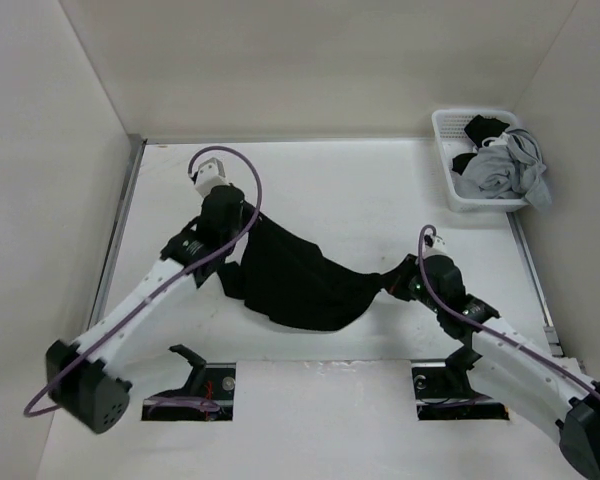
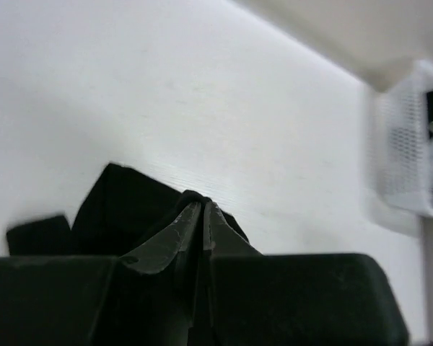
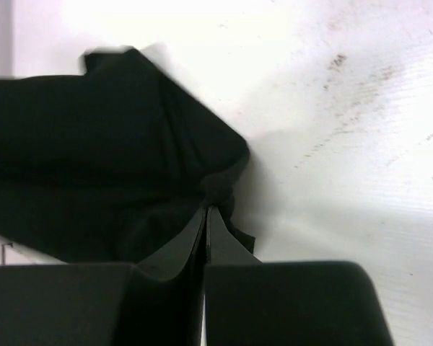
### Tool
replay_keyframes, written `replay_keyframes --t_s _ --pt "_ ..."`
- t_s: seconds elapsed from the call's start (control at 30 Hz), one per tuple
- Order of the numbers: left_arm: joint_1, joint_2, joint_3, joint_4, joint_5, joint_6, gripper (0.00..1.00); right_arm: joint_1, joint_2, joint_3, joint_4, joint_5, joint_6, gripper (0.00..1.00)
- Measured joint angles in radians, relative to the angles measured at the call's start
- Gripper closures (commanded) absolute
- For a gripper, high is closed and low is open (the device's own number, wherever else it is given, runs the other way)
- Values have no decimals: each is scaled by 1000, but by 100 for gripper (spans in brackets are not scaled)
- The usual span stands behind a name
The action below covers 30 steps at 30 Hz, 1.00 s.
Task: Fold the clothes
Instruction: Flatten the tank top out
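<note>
My right gripper [image 3: 206,213] is pinched tight on a bunched fold of the black garment [image 3: 94,144]. The cloth spreads wide to the left of my fingers [image 3: 184,238] and rises beyond them in a peak. To their right lies white table [image 3: 346,202], with faint dark smudges [image 3: 339,63] farther off.

The garment [image 1: 300,280] spans between left tool [image 1: 250,224] and right tool [image 1: 391,281], basket [image 1: 442,150] far-right.

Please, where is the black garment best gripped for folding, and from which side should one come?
Grip the black garment at its two far ends, coming in from the left and from the right. It is limp and sags between those ends, so a grip in the middle would probably only bunch it. The left pincer and the right pincer are shut on those ends now.
</note>
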Motion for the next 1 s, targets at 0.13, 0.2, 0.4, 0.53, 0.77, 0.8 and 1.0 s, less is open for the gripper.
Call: replay_keyframes --t_s 0.13,0.2,0.4,0.53,0.77,0.8,1.0 --pt "191 255 2 79 97 33 96 -20 63 7 10 -10 -8 100" --pt "256 392 34 103 131 48 96 -41 102 19 20 -15 -13 100" --pt "323 808 357 137 231 85 87 -95 214 76 62 -29 -25 100" --pt "313 909 494 158 262 116 63 -115 253 98 97 -35 -27 100" --pt "262 579 81 232 192 107 70 -139 278 100 121 -47 -38 100" --pt "252 483 -23 237 185 93 74 -142 278 100 122 -50 -40 100" --pt "252 119 -364 229 230 21 76 -142 279 100 139 -59 -47 100"
